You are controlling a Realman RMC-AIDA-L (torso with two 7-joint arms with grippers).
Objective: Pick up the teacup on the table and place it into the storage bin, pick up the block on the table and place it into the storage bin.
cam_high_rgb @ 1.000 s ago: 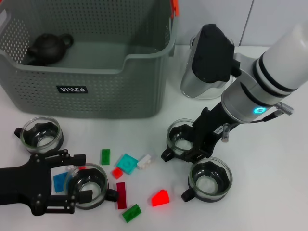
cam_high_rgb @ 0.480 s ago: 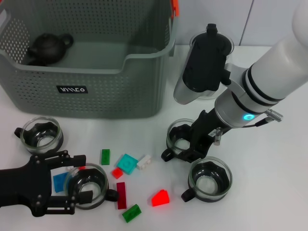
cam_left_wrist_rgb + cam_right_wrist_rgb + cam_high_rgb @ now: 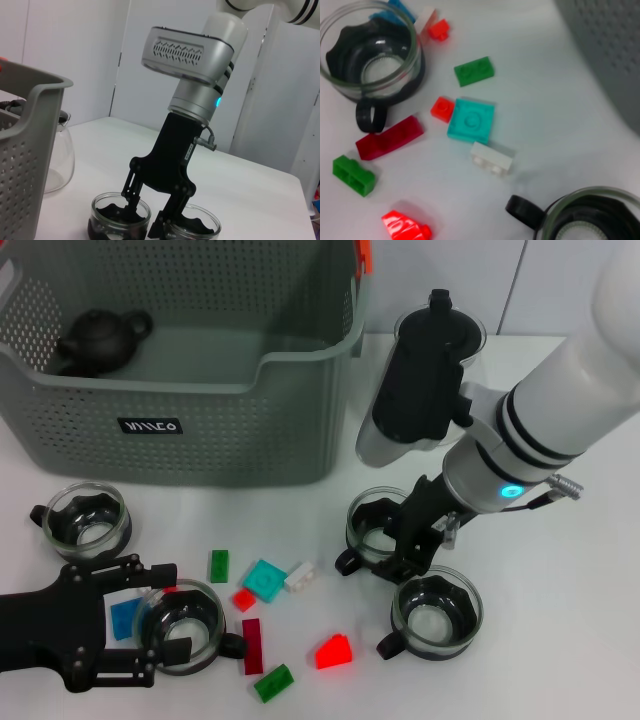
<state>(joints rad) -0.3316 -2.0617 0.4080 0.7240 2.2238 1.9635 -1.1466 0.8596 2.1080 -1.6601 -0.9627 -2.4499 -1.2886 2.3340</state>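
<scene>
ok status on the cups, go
Right pincer open, straddling teacup rim. Left pincer open above another teacup, blocks alongside. Storage bin holds only a dark teapot.

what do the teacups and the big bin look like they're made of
The teacups, such as the one by the left pincer, teacup: seemingly clear glass walls, see-through and glinting, over a matte black base and handle, probably plastic. The storage bin: grey-green, matte, perforated with rows of small holes, likely moulded plastic.

Left pincer: low, arm entering from the near left, fingers spread wide.
Right pincer: pointing down from a bent white forearm, fingers spread.
</scene>
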